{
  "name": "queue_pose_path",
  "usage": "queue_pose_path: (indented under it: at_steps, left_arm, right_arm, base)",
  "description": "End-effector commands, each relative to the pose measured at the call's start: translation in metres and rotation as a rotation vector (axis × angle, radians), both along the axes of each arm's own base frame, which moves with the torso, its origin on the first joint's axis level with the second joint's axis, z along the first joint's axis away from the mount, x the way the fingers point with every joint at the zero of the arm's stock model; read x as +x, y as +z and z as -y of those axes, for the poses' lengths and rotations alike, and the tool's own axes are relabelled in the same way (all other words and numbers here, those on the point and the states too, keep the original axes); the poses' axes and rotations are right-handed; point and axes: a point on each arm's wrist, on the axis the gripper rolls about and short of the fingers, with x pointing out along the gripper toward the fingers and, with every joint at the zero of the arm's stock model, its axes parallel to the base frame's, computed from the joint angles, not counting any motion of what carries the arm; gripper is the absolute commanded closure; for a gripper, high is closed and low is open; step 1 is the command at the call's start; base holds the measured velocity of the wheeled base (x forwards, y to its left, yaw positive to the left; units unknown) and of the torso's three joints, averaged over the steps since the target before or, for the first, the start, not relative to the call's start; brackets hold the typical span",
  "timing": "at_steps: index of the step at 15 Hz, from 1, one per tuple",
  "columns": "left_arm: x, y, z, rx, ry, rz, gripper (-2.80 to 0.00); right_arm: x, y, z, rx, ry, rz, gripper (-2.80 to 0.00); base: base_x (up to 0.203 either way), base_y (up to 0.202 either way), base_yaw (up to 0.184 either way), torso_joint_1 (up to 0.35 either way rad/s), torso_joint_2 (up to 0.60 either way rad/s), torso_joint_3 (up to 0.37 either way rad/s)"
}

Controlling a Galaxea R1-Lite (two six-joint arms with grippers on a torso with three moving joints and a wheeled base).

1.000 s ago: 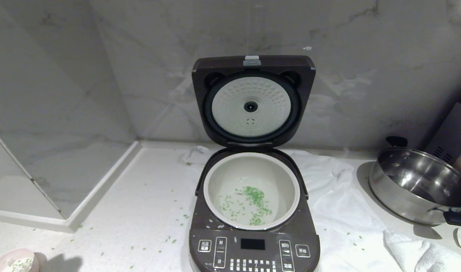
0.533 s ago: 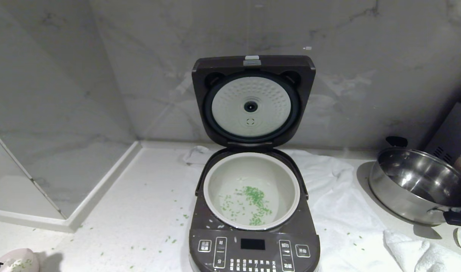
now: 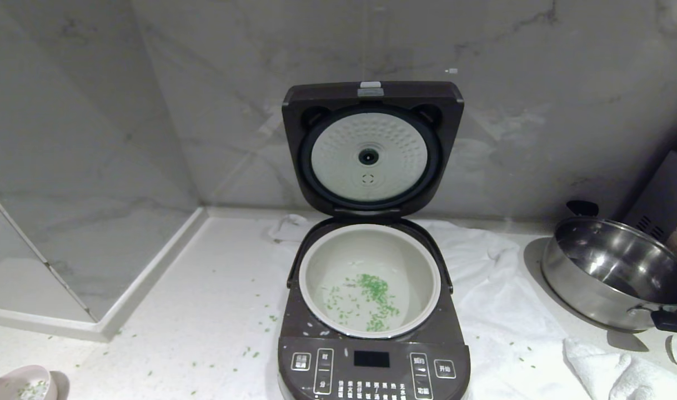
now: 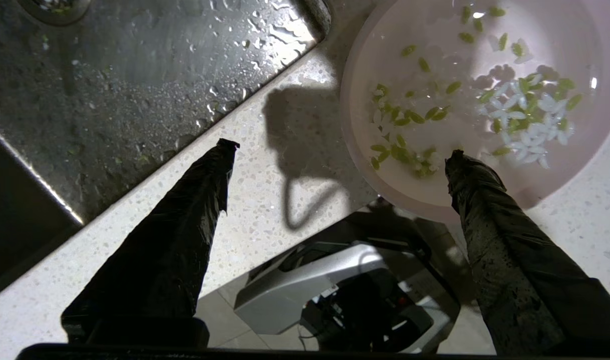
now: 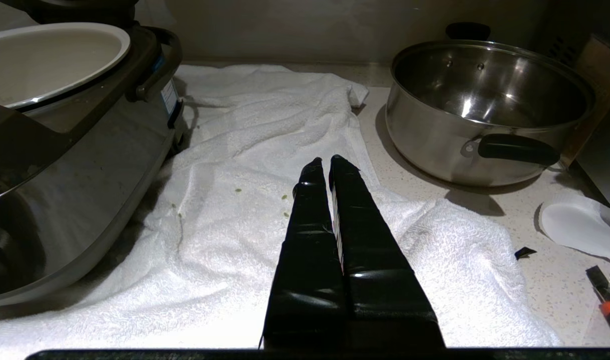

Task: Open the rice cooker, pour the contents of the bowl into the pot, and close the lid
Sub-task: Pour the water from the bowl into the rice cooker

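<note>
While left gripper (image 4: 335, 150) fingers now spread, bowl (image 3: 17, 383) upright — unheld, lid (image 3: 371, 147) raised.

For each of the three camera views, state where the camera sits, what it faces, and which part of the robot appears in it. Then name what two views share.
Head view: high on the robot, facing forward and down at the rice cooker with the lid raised; no robot part shows.
Left wrist view: behind the open left tool, looking down on the bowl beside a wet sink.
Right wrist view: behind the shut right tool, low over a white towel.
Shared: head and right wrist views both show the steel pan.
</note>
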Motion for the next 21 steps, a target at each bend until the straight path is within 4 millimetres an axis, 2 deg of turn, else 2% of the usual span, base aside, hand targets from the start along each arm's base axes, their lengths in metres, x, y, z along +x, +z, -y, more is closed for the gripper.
queue_pose_path:
  at_steps: [1, 8, 10, 13, 14, 21]
  left_arm:
    - [0.001, -0.019, -0.006, -0.067, 0.002, -0.028, -2.8]
    - [0.019, -0.063, -0.028, -0.076, -0.012, -0.018, -2.8]
    - [0.022, -0.066, -0.036, -0.064, -0.002, -0.008, -2.8]
    - [0.022, -0.065, -0.035, -0.068, -0.002, -0.003, -2.8]
    - [0.022, -0.066, -0.033, -0.075, -0.006, -0.007, 0.0]
    - [0.021, -0.075, -0.031, -0.108, -0.006, -0.017, 0.0]
  right_arm:
    - [0.0, 0.0, 0.0, 0.0, 0.0, -0.001, 0.0]
    - [0.0, 0.0, 0.0, 0.0, 0.0, -0.001, 0.0]
    - [0.0, 0.0, 0.0, 0.0, 0.0, -0.001, 0.0]
    - [0.0, 0.0, 0.0, 0.0, 0.0, -0.001, 0.0]
    - [0.0, 0.0, 0.0, 0.0, 0.0, -0.001, 0.0]
    - [0.0, 0.0, 0.0, 0.0, 0.0, -0.001, 0.0]
  base:
    - [0.0, 0.0, 0.0, 0.0, 0.0, 0.0]
    - [0.0, 0.0, 0.0, 0.0, 0.0, 0.0]
    - [0.0, 0.0, 0.0, 0.0, 0.0, 0.0]
    - [0.0, 0.0, 0.0, 0.0, 0.0, 0.0]
    - [0.0, 0.0, 0.0, 0.0, 0.0, 0.0]
    - [0.0, 0.0, 0.0, 0.0, 0.0, 0.0]
